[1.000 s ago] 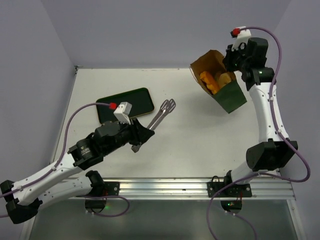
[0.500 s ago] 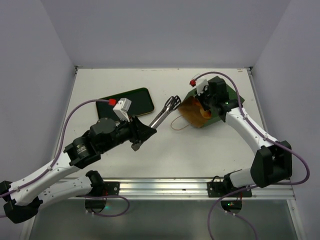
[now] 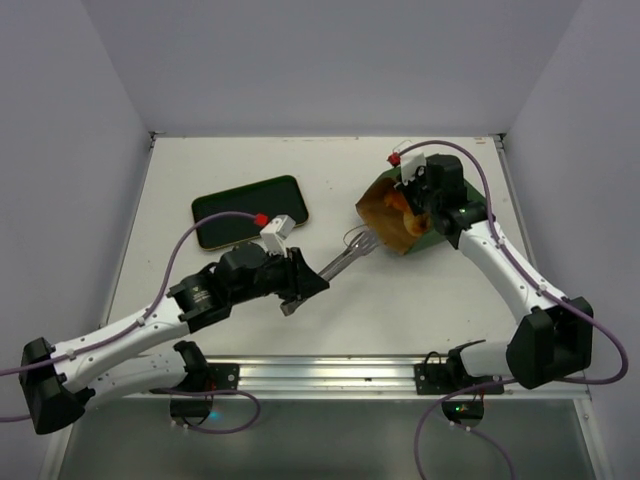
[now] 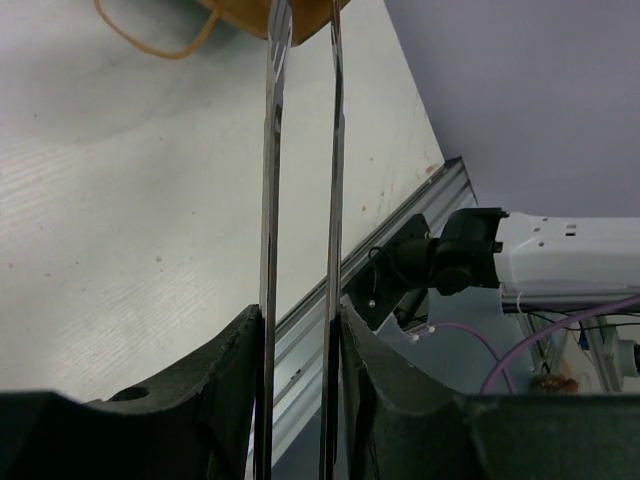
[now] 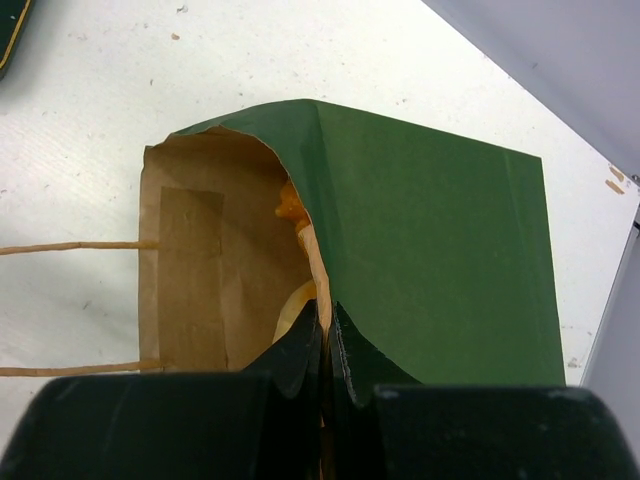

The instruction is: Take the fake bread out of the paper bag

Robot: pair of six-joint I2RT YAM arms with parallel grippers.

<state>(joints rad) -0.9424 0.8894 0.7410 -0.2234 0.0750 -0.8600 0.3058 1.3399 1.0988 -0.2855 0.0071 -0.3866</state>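
Note:
The paper bag point(image 3: 432, 228) lies on its side on the table, dark green outside and brown inside, with its mouth facing left. My right gripper point(image 3: 412, 210) is shut on the bag's upper mouth edge point(image 5: 322, 270). In the right wrist view, orange fake bread point(image 5: 290, 205) and a tan piece point(image 5: 296, 305) show inside the bag point(image 5: 430, 230). My left gripper point(image 3: 303, 287) is shut on metal tongs point(image 3: 345, 258), whose tips sit just at the bag's mouth. In the left wrist view the two tong arms point(image 4: 272, 180) run up between my fingers to the bag point(image 4: 240, 12).
A dark green flat tray point(image 3: 250, 210) lies at the left of the table. The bag's twine handle point(image 4: 150, 45) loops on the table in front of the mouth. The metal rail point(image 3: 330, 375) runs along the near edge.
My right arm has brought the bag down from the air onto the table, mouth to the left. My left arm has moved right, bringing the tongs' tips to the bag's mouth.

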